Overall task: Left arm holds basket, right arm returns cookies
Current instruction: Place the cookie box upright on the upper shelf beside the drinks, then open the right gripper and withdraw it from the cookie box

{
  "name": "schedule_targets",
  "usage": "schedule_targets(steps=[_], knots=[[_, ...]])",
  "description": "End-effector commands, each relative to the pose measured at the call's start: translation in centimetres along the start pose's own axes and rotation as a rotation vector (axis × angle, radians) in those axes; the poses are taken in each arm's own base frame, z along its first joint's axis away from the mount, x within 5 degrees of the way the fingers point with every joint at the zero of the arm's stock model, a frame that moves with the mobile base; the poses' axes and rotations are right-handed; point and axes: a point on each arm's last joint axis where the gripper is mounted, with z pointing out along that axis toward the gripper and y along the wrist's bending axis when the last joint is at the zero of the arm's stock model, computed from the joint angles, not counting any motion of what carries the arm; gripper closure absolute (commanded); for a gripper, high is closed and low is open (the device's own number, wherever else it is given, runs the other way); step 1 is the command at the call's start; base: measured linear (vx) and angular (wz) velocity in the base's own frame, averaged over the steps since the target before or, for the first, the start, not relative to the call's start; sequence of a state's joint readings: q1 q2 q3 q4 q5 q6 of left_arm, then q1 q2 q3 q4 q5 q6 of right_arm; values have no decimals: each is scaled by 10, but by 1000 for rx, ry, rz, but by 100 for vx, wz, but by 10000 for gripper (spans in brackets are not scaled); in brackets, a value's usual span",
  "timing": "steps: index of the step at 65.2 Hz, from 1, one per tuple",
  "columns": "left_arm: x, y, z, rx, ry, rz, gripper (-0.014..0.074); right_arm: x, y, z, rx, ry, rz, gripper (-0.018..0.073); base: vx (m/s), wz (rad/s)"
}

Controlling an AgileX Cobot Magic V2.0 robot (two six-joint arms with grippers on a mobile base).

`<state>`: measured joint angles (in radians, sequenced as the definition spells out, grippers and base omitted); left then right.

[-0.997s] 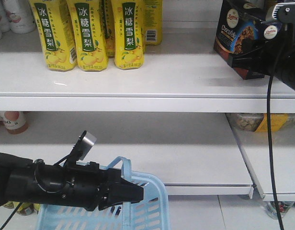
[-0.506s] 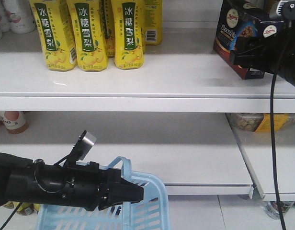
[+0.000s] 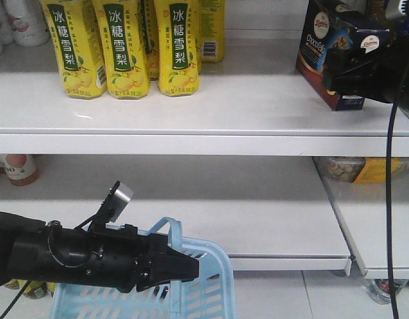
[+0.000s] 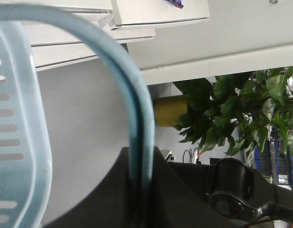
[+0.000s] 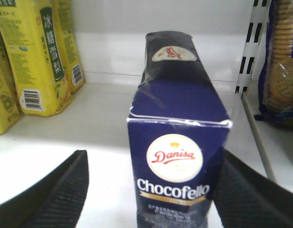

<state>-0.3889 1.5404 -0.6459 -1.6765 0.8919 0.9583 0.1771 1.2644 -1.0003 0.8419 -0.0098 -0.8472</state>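
Note:
The cookies [image 3: 322,50], a dark navy box, stand on the upper shelf [image 3: 224,100] at the far right, leaning slightly. My right gripper [image 3: 340,70] is open around the box. In the right wrist view the cookies [image 5: 177,137] sit between the spread fingers [image 5: 56,190], close against the right-hand one. Low on the left, my left gripper [image 3: 188,268] is shut on the hoop handle [image 3: 171,229] of the light blue basket [image 3: 208,292]. The left wrist view shows the handle [image 4: 113,61] running down between the closed jaws.
Yellow drink cartons [image 3: 125,46] stand in a row at the upper shelf's left. A biscuit pack [image 5: 282,61] lies beyond the slotted shelf upright [image 5: 249,42]. Food packs [image 3: 354,169] rest at the lower shelf's right end. A black cable [image 3: 389,199] hangs down.
The right arm has drawn back to the right, and the cookies have stayed in place on the shelf. The left arm and basket have not moved.

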Motion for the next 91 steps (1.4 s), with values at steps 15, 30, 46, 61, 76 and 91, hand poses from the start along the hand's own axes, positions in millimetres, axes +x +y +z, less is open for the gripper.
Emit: schedule_targets(steps=[15, 30, 46, 61, 76, 91], knots=[[-8, -25, -8, 124, -62, 20, 603, -9, -7, -44, 66, -117, -32, 46, 0, 0], [-8, -25, -8, 124, -62, 20, 603, -10, -7, -92, 66, -202, -31, 49, 0, 0], [-8, -25, -8, 124, -62, 20, 603, -2, -2, -145, 14, -272, -57, 50, 0, 0], [-8, -25, -8, 124, -62, 20, 603, 28, -2, -196, 25, -376, -81, 50, 0, 0], [-8, -25, -8, 124, -62, 20, 603, 88, -1, -223, 20, -408, -90, 50, 0, 0], [-8, -25, -8, 124, -62, 20, 603, 144, 0, -219, 17, -360, -85, 50, 0, 0]])
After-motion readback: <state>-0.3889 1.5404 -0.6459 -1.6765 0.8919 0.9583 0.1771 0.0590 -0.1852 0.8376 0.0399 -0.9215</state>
